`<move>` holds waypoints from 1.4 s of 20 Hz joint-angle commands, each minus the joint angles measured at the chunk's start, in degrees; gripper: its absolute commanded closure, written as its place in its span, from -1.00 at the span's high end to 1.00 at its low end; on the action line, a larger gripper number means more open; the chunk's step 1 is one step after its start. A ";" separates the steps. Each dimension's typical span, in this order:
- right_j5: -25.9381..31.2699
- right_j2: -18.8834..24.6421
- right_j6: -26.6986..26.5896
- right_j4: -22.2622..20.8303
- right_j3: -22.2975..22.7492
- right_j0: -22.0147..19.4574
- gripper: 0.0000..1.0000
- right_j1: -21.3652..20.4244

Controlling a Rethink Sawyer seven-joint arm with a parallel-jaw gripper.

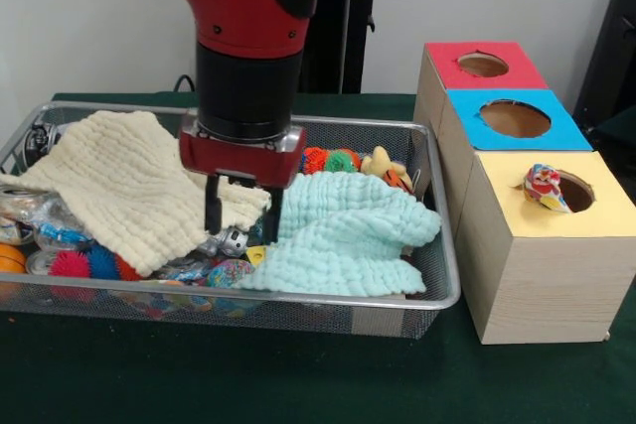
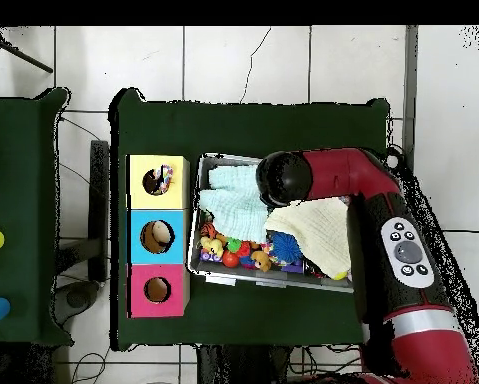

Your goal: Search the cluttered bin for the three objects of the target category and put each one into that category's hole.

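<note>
The wire mesh bin (image 1: 444, 290) lies on the green table, full of clutter. My gripper (image 1: 241, 217) hangs open over it, its fingers above the gap between the cream waffle cloth (image 1: 124, 186) and the mint waffle cloth (image 1: 348, 235), holding nothing. One small white fabric piece with a colourful print (image 1: 543, 187) lies over the left rim of the round hole (image 1: 577, 192) in the yellow-faced box (image 1: 556, 275). It also shows in the overhead view (image 2: 160, 179). No other printed fabric pieces show. In the overhead view the arm (image 2: 323, 180) hides the gripper.
The blue-faced box (image 1: 556, 131) and red-faced box (image 1: 522, 71) stand behind the yellow one, right of the bin. The bin holds spiky balls (image 1: 72, 264), orange and green toys (image 1: 328, 159), a yellow plush (image 1: 382, 163) and small shiny items (image 1: 231, 241).
</note>
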 commanded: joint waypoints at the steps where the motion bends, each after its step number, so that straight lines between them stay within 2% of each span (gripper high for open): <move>1: -3.13 -0.16 -13.39 -5.58 2.54 -2.75 1.00 -1.18; 6: -2.59 -0.23 -13.02 -7.59 0.74 -3.04 1.00 -0.61; 14: -4.71 0.67 -11.26 -9.81 0.29 -3.95 1.00 5.67; 28: -10.84 -0.48 -6.09 -12.28 0.92 -3.49 1.00 7.64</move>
